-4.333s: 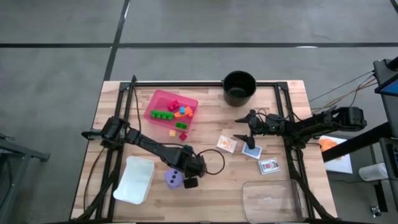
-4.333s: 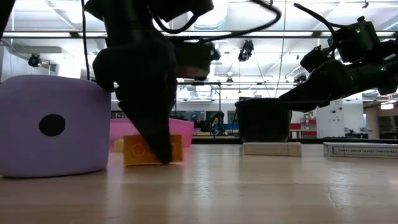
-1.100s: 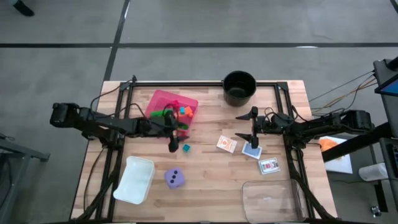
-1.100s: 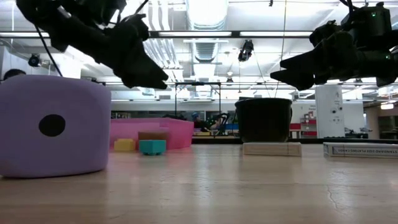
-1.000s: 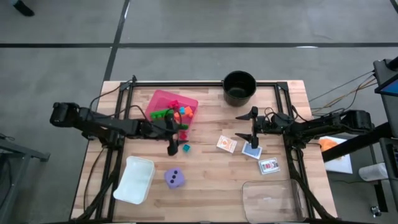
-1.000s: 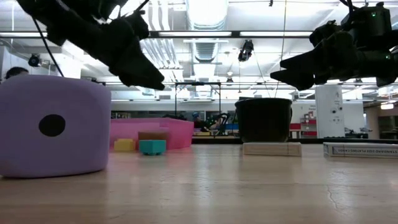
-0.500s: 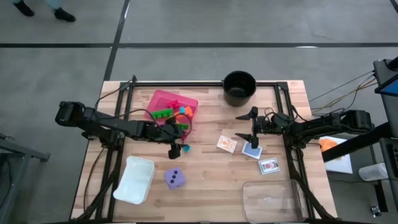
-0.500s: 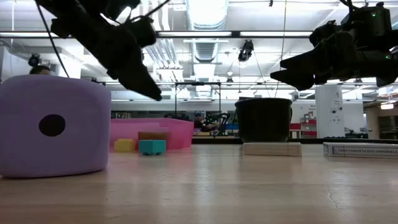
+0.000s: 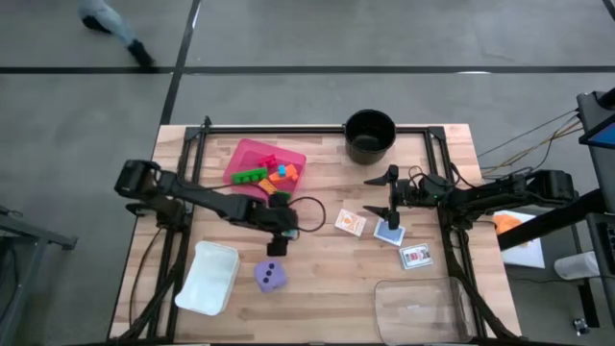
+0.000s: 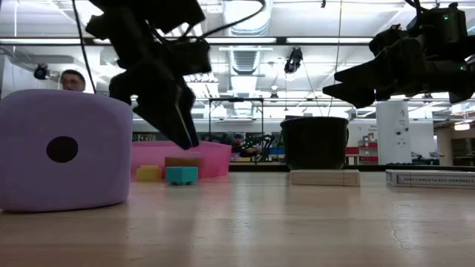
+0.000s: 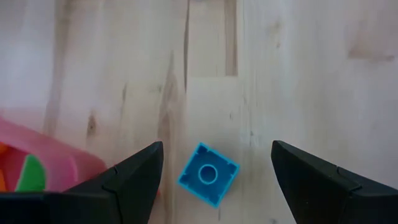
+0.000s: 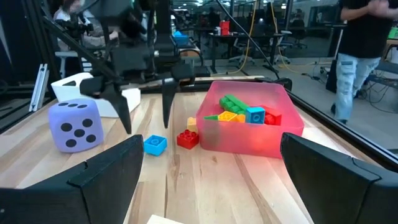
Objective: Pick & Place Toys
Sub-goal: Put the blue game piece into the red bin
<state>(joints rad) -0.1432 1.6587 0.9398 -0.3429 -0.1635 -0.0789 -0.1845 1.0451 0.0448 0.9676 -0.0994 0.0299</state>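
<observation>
Left end effector [image 11: 214,163]: I see it hanging above the wooden desk [image 9: 327,288] with its two dark fingers spread wide and nothing between them.
Teal brick: the small teal plastic brick [image 11: 208,173] lies on the desk directly below the left end effector, in the gap between its fingers and touching neither.
Pink tray: the pink square plastic tray [image 9: 246,152] sits just beside the left end effector, on the far side of it from the die; green, orange, red and teal bricks lie inside.
Red brick: a small red plastic brick [image 12: 187,139] lies on the desk just beside the teal one, close against the tray wall.
Purple die: the larger purple dark-dotted die [image 9: 270,277] stands on the desk near the left end effector, apart from its fingers.
Right end effector [image 9: 385,196]: I have it held off the desk with fingers spread wide, empty.
Cards: the orange flat card [image 9: 350,223] and the blue flat card [image 9: 388,234] lie just beside the right end effector; the white-red card [image 9: 416,257] lies a little farther off.
Black pot: the black round pot [image 9: 370,135] stands at the desk's far edge, near the right end effector.
</observation>
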